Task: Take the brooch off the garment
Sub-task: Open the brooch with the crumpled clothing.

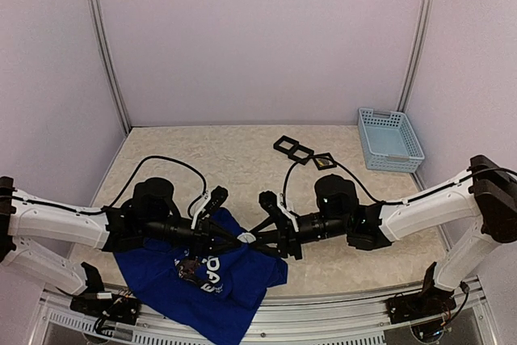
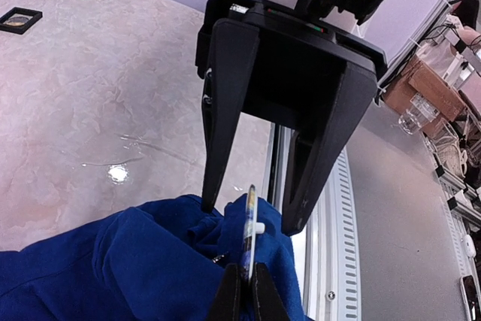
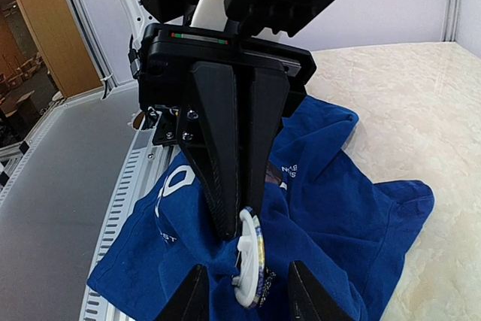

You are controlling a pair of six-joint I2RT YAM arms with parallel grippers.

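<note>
1. The shirt (image 1: 174, 284) lies crumpled at the near edge of the table (image 1: 242, 159), left of centre. Its near hem hangs over the front rail (image 1: 339, 309), and white lettering shows on the blue cloth.
2. The brooch (image 3: 252, 255) is a round disc with a white back and a patterned rim. It stands on edge over a bunched-up fold of the shirt, and the cloth is gathered up to it.
3. The left gripper (image 3: 237, 227) reaches in from the left and is clamped on the brooch. Its two fingers are pressed together on the disc's rim.
4. The right gripper (image 2: 252, 216) faces it from the right with its jaws apart. One finger stands on each side of the brooch, with a gap showing on both sides.
5. Whether the right gripper's tips touch the cloth cannot be told.
6. The two grippers meet over the far right part of the shirt, near the middle of the table's front half.
7. Three black frames (image 1: 300, 152) lie in a row toward the far side. A pale blue basket (image 1: 389, 139) sits in the far right corner. Both are well apart from the shirt.
</note>
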